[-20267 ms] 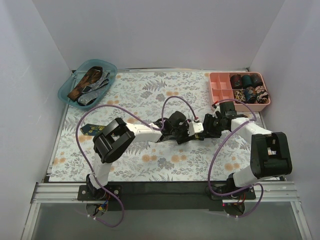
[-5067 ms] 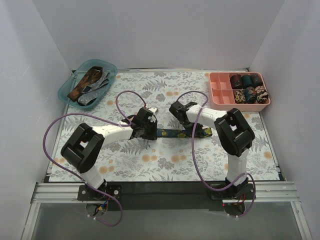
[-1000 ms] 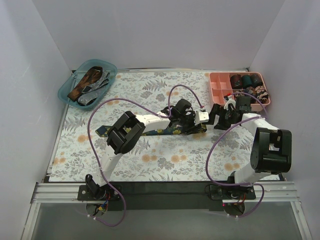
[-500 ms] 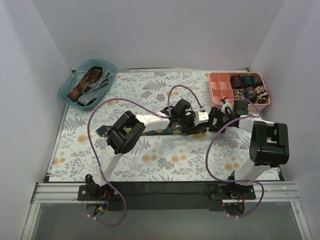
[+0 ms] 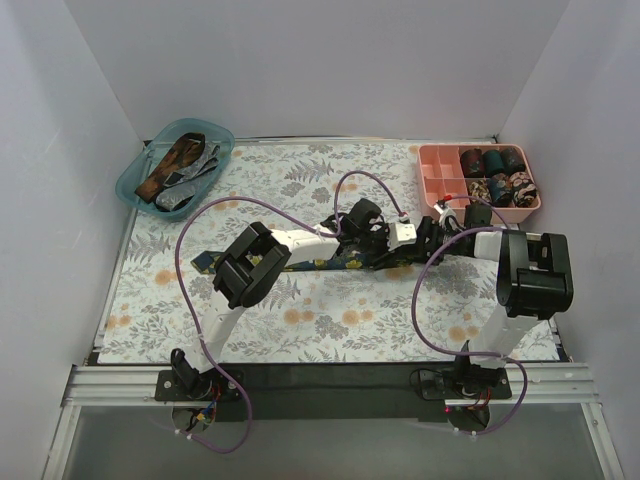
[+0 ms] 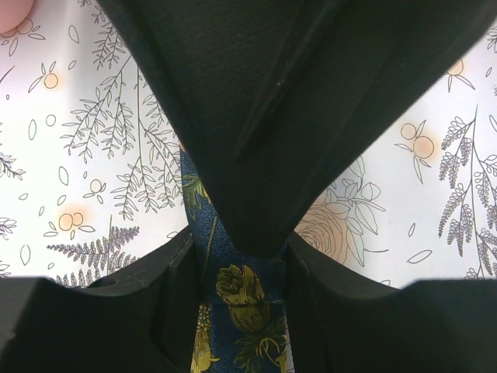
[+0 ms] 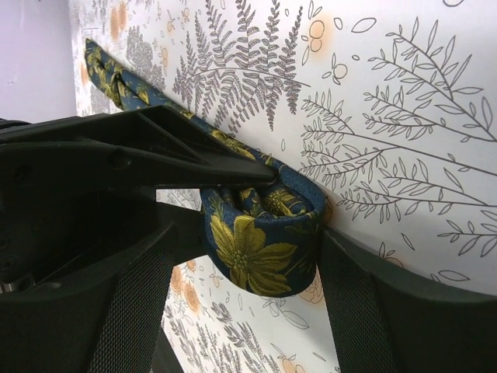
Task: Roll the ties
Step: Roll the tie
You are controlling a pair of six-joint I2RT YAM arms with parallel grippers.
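Note:
A navy tie with yellow flowers (image 5: pixel 300 262) lies stretched left to right across the floral mat. Its right end is wound into a small coil (image 7: pixel 260 241). My left gripper (image 5: pixel 385 250) is shut on the tie just left of the coil, and the fabric (image 6: pixel 241 307) fills the gap between its fingers (image 6: pixel 175 295). My right gripper (image 5: pixel 428 245) faces it from the right, jaws open around the coil. Its right finger (image 7: pixel 365 303) touches the coil, while a gap is left at the other finger (image 7: pixel 128 311). A left-gripper finger (image 7: pixel 155 151) reaches over the coil's top.
A teal basket (image 5: pixel 130 185) at the back left holds several unrolled ties (image 5: pixel 180 160). A pink divided tray (image 5: pixel 440 185) at the back right holds rolled ties (image 5: pixel 495 160). Purple cables (image 5: pixel 190 225) arc over both arms. White walls close in the mat.
My right gripper has moved only slightly, and its jaws have narrowed. The left gripper has kept its hold in place.

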